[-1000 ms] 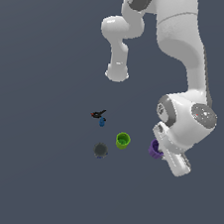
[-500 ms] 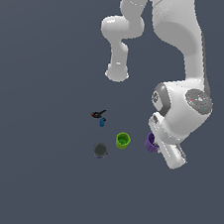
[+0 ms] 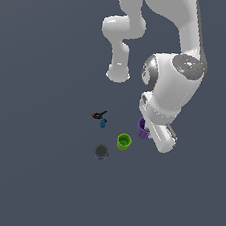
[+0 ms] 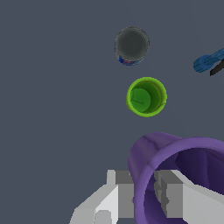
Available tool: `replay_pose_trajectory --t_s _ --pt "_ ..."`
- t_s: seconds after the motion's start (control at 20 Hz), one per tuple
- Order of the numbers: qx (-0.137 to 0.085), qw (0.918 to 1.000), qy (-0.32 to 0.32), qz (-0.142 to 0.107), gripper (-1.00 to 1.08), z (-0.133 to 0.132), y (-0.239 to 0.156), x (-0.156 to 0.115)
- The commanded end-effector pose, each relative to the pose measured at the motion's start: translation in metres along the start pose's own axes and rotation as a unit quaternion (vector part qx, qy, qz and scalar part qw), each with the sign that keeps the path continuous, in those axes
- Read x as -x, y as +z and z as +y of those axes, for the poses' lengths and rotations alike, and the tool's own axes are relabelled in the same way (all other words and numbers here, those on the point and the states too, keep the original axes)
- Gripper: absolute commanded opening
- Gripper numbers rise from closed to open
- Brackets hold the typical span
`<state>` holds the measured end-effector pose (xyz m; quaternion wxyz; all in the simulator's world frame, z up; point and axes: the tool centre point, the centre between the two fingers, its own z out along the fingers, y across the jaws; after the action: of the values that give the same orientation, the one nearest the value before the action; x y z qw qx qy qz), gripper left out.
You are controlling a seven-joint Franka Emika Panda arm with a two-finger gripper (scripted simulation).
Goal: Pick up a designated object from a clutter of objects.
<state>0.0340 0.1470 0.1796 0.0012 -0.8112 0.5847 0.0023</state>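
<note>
We see the gripper closed on the purple cup: in the wrist view one finger presses the outside of the cup wall and the other finger sits inside the rim, so the wall is pinched between them. The cup is tilted, its open mouth turned toward the camera.

In the exterior view the purple cup shows only as a small patch at the lower end of the arm, mostly hidden by the gripper. We cannot tell from either view whether it touches the floor.

From the purple cup, the green cup stands upright nearby at about 8 o'clock in the exterior view. The dark grey round thing lies further out in the same direction. The small black-and-blue thing lies at about 9 o'clock, apart from the rest.
</note>
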Motion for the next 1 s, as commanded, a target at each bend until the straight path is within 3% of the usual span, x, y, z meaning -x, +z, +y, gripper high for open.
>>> replay_pose_trajectory --t_s 0.0,0.95 --pt "-0.001 1.0 0.0 0.0 -1.0 0.013 -0.022 -0.015" --pt "-0.001 1.0 0.001 0.001 -1.0 0.112 -0.193 -0.136"
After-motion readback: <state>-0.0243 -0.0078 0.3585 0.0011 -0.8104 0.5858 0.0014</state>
